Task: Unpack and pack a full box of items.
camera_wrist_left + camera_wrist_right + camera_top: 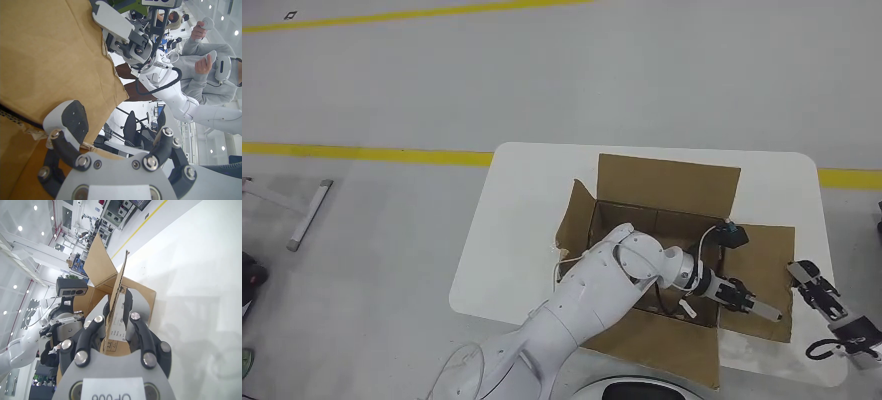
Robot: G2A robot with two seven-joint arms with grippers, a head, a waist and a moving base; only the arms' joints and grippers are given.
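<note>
Jaws of the left gripper (119,111) are found apart, with nothing clamped. One ribbed pad (74,118) is seen in front of the right-hand flap (764,258) of the box (667,180), and the flap's ragged, torn edge passes between the two jaws. The right gripper (119,296) is set on the outer edge of the same flap. Its jaws stand on either side of the corrugated edge, and a strip of the flap's face is visible beside the card, so it is judged astride and not clamped. The two grippers are near each other but apart. The box is stood open on the white table (522,230) with its flaps spread, this flap lying close to the table's right edge. Its contents cannot be made out, as the interior is partly covered by the left arm.

Risks are assessed as follows. Should both grippers be closed and drawn in different directions, the tear is likely to be lengthened. Should the flap be pushed rather than gripped, the whole box may be slid across the table, since nothing is seen to anchor it. Contact between the grippers is possible, given their closeness on one flap.

Layout of box, flaps and table is supplied by the top view, where the flap reads as a plain panel. The torn edge is supplied by the left wrist view. The stand of the right jaws about the card is supplied by the right wrist view.
</note>
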